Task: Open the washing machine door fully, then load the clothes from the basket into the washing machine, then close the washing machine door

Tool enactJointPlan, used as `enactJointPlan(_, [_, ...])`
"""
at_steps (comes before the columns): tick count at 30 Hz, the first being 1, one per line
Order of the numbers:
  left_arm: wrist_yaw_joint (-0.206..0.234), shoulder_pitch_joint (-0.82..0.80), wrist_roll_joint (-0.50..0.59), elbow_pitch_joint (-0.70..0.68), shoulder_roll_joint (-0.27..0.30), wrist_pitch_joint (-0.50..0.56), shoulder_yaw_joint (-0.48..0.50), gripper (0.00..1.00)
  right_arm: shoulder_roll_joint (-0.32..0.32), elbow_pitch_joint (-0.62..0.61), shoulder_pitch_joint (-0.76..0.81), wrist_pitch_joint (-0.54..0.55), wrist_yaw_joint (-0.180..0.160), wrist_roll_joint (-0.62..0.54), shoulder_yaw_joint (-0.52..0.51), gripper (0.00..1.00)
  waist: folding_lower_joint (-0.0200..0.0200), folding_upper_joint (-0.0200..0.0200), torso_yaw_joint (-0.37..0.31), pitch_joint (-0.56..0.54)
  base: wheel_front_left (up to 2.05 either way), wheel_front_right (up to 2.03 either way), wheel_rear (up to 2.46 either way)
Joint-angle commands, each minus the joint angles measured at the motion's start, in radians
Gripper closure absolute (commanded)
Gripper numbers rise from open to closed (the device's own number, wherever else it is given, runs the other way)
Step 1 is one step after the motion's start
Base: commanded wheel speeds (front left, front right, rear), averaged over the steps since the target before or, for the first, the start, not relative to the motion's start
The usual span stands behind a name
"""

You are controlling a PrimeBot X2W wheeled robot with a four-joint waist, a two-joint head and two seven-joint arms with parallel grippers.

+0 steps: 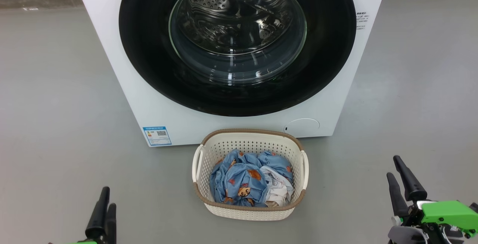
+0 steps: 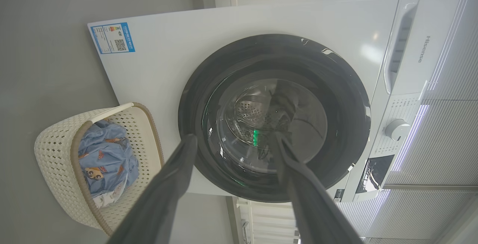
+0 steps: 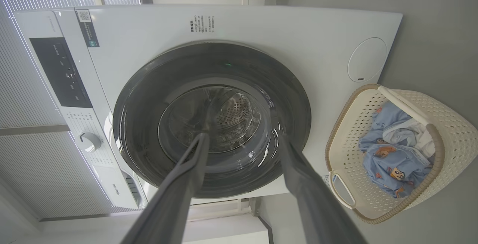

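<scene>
The big white boxy front-loading washing machine (image 1: 112,68) stands on the grey floor (image 1: 56,105). Its large round glossy black door (image 1: 237,38), with a bulging glass window, is shut flush against the front, and the steel drum shows through the glass. Just in front of the machine's foot sits the cream-white perforated plastic basket (image 1: 248,147) with a brown woven-look rim. It holds the soft light-blue bear-print clothes (image 1: 242,184), with a smaller white printed piece (image 1: 278,191) tucked at their right.

The left gripper (image 1: 108,198) and right gripper (image 1: 393,166) hang low at either side, well apart from the basket, fingers pointing toward the machine. Both are released: each wrist view shows the fingers spread with nothing between them.

The door lies ahead of and above both grippers and is centred between them, so neither arm looks clearly nearer. Opening the door is the step in hand. That move likely turns on which edge carries the catch, and I cannot tell that here.

Counted: one washing machine, one door, one basket, one blue bundle plus one white piece, two grippers.
</scene>
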Motion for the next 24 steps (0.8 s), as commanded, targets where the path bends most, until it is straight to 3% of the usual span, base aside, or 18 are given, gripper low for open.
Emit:
enactJointPlan(1, [-0.001,-0.019,-0.002,-0.023,0.004,-0.006,0.001,0.0,-0.006,-0.026,-0.02,-0.006,0.001,0.003,0.005,0.0,0.0003,0.0,0.0,0.0,0.0,0.0,0.0])
enactJointPlan(4, [-0.001,-0.022,-0.006,-0.029,0.005,-0.013,-0.001,0.0,-0.006,-0.032,-0.022,-0.014,0.001,0.008,0.012,0.0,0.0017,0.0,0.001,-0.002,0.0,0.0,0.0])
enactJointPlan(24, [-0.002,-0.038,0.011,-0.066,0.012,-0.061,-0.023,0.0,-0.01,-0.081,-0.033,-0.047,0.002,0.044,0.048,0.0,0.0,0.0,0.0,-0.001,0.0,0.0,0.0])
